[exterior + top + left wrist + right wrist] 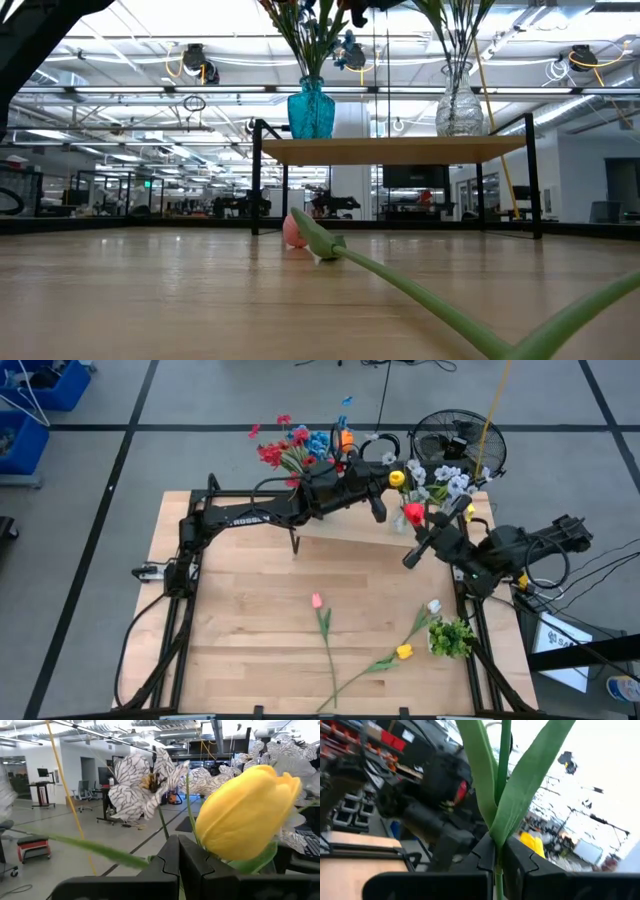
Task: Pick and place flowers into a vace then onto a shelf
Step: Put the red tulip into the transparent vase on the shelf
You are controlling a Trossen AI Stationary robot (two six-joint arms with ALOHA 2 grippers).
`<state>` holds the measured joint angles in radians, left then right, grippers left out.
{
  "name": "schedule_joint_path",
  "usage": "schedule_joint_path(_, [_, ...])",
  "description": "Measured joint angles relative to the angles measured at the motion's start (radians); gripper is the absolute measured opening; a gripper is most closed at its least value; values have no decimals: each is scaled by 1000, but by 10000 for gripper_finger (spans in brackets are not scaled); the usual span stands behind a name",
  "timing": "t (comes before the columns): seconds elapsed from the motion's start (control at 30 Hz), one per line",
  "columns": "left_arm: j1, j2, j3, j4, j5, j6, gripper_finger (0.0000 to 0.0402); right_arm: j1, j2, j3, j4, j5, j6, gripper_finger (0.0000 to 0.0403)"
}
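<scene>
Flowers: left hand [381, 512] grips yellow tulip [397, 478], right hand [412, 556] red tulip [413, 513]; lower stems vertically into clear vase [459, 105].

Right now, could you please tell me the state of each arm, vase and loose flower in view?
Left gripper: shut on the yellow tulip's stem, over the shelf.
Right gripper: shut on a green leafy stem.
Blue glass vase: upright on the light-wood shelf, holding flowers.
Clear glass vase: upright on the shelf, holding stems.
Pink tulip: lying on the table.
</scene>
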<state>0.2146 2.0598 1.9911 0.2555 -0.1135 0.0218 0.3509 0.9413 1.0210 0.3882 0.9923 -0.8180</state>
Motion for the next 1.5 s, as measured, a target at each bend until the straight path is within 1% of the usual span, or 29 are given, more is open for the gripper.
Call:
schedule_joint_path(0.13, [-2,0,0,0,2,-1,7,-50,0,0,-67,1,49,8])
schedule_joint_path(0.3, [-9,0,0,0,8,-1,3,-103,-1,0,-79,-6,92,8])
schedule_joint_path(0.4, [-14,0,0,0,8,3,9,-124,0,0,-82,-52,120,8])
schedule_joint_path(0.5, [-15,0,0,-1,9,10,4,-132,0,0,-55,-107,122,8])
schedule_joint_path(0.53, [-14,0,0,-1,9,9,3,-132,0,0,-47,-108,117,8])
schedule_joint_path(0.7, [-14,0,0,-1,9,8,12,-134,-4,0,-42,-103,95,8])
schedule_joint_path(0.87, [-14,0,0,-8,9,22,4,-135,-8,0,-40,-102,52,8])
schedule_joint_path(1.0, [-12,0,0,-23,9,25,12,-136,-13,0,-37,-100,58,8])
schedule_joint_path(1.07, [-12,0,0,-25,9,21,9,-136,-12,0,-50,-82,102,8])
schedule_joint_path(1.2, [-12,-1,0,-26,9,11,5,-143,-12,0,-157,-3,194,8])
schedule_joint_path(1.27, [-13,-2,0,-26,10,2,13,-153,-11,0,-198,1,232,8])
schedule_joint_path(1.4, [-15,-2,0,-34,15,-12,33,-175,-12,0,-219,2,277,8])
schedule_joint_path(1.5, [-21,-2,0,-50,19,-45,45,-189,-12,0,-244,13,338,16])
